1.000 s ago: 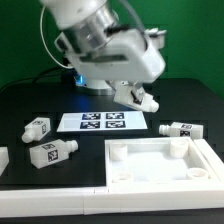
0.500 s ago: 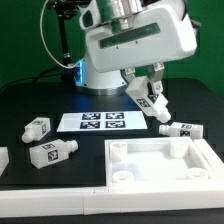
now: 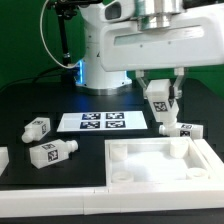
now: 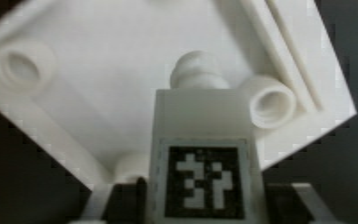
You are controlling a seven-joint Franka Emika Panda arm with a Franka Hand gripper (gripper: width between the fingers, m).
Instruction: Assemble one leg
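Observation:
My gripper (image 3: pixel 162 100) is shut on a white leg (image 3: pixel 161 103) with a black-and-white tag, holding it upright in the air above the far right corner of the large white tray-like piece (image 3: pixel 160 178). In the wrist view the held leg (image 4: pixel 202 135) fills the middle, tag facing the camera, its round end pointing at the tray's raised corner holes (image 4: pixel 266 99). Three more legs lie on the table: one at the exterior view's right (image 3: pixel 183 129) and two at its left (image 3: pixel 37 128) (image 3: pixel 52 152).
The marker board (image 3: pixel 102 121) lies flat behind the tray. Another white part (image 3: pixel 3 160) shows at the exterior view's left edge. The robot's base (image 3: pixel 100 72) stands at the back on the black table.
My gripper has swung toward the exterior view's right with the leg in it, turning the leg from tilted to upright over the tray's far right corner.

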